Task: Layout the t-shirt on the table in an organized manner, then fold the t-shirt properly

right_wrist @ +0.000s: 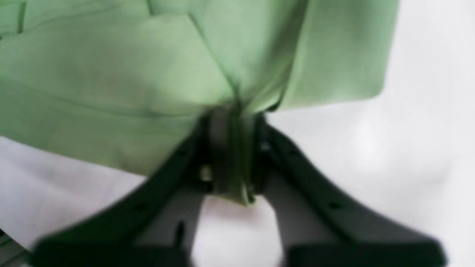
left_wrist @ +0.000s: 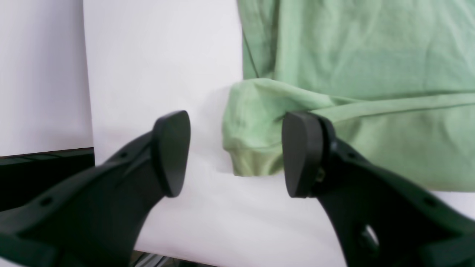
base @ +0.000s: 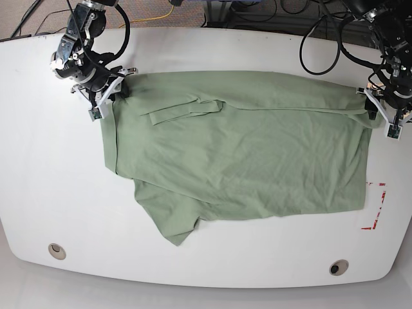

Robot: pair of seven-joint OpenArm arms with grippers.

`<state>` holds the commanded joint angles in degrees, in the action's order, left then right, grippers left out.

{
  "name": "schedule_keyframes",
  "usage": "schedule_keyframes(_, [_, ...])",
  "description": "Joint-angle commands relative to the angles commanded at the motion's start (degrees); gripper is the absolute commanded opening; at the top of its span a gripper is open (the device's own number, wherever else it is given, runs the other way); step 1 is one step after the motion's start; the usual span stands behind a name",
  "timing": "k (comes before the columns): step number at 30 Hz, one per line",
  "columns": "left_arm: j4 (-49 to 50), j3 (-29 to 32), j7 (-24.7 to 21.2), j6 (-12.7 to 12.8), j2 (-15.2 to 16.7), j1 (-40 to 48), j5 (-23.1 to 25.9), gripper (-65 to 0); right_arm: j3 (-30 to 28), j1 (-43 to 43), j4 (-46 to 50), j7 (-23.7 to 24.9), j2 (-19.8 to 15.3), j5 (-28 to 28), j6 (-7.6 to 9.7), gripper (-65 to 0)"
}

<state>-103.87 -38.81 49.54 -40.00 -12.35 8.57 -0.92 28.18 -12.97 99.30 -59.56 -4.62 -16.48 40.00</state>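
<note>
Pale sage-green cotton t-shirt (base: 244, 154), spread on glossy white surface (base: 206, 270). Layout step. Right gripper (right_wrist: 233, 155) clamped on far corner; left gripper (left_wrist: 235, 155) apart, needing a grasp.

T-shirt (base: 244, 154): plain pale sage green, no print. Table (base: 212, 267): glossy white, with red tape marks (base: 375, 207) near one edge. Left gripper (left_wrist: 235, 154): matte black. Right gripper (right_wrist: 232, 155): black. Cables (base: 322, 38): black; one yellow.
</note>
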Motion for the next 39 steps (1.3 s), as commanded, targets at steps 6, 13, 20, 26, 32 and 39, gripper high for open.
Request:
schedule_keyframes(6, [5.4,-2.5,0.0,0.0,-1.0,-2.2,0.0,-28.2,0.0,-0.3,0.3,0.0,0.0,0.0,0.00,-64.7])
schedule_keyframes(13, [8.9,-2.5,-1.0,0.0,-1.1,-2.2,-0.1,-28.2,0.1,-0.3,0.4,0.0,-0.3,0.0,0.00,-65.0])
schedule_keyframes(20, [12.0,-2.5,-3.5,0.0,-1.0,-1.8,0.0,-28.2,0.3,-0.2,0.4,0.0,-0.2,0.0,0.00,-65.0])
schedule_keyframes(26, [16.0,-2.4,-3.7,0.0,-1.1,-1.9,-0.1,-28.2,0.3,-0.4,0.4,0.0,-0.1,0.0,0.00,-65.0])
schedule_keyframes(32, [17.4,-0.5,-3.7,0.0,-1.1,-2.1,-0.1,-28.2,0.3,-0.5,2.2,0.0,0.0,0.0,0.00,-65.0])
schedule_keyframes(39, [17.5,3.3,-3.8,0.0,-0.7,-1.8,-0.1,-30.3,0.3,-0.5,2.9,0.0,-0.2,0.0,0.00,-65.0])
